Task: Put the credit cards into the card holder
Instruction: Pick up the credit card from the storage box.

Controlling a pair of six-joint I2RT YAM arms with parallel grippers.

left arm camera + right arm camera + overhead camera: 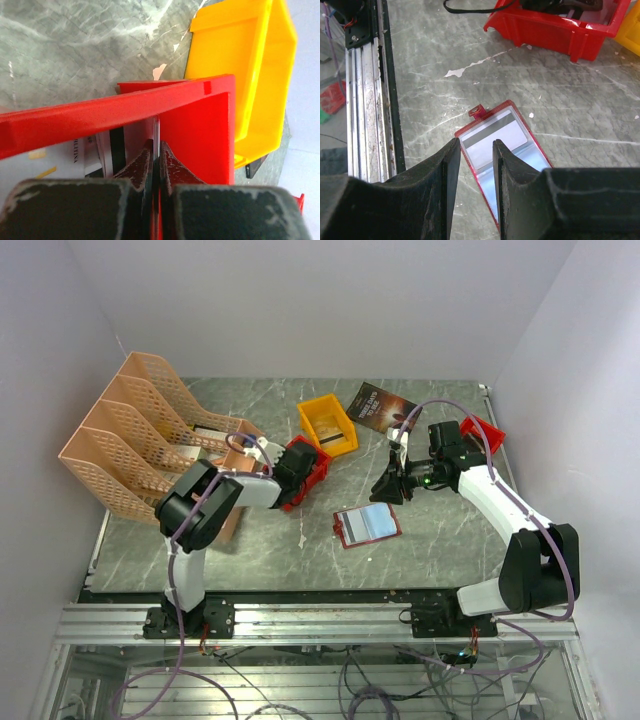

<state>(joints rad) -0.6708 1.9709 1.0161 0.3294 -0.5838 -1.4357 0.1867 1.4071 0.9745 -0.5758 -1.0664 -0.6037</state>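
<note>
The card holder point(367, 525) lies open on the table, dark red with pale bluish pockets point(532, 157). A pale credit card with a dark stripe point(495, 135) sits in its upper pocket. My right gripper point(475, 145) hovers just above the holder, open, with nothing between its fingers. My left gripper point(157, 147) reaches into the red bin point(100, 117) and is shut on the thin edge of a credit card point(157, 131) that stands upright. More credit cards point(107, 150) lie in the bin to the left of the fingers. In the top view the left gripper point(295, 470) is inside that red bin point(316, 466).
A yellow bin point(327, 425) stands just behind the red one. A dark booklet point(381, 406) lies at the back. Another red bin point(483, 432) sits behind the right arm. Orange file racks point(140, 430) fill the left side. The metal rail point(365, 100) marks the near edge.
</note>
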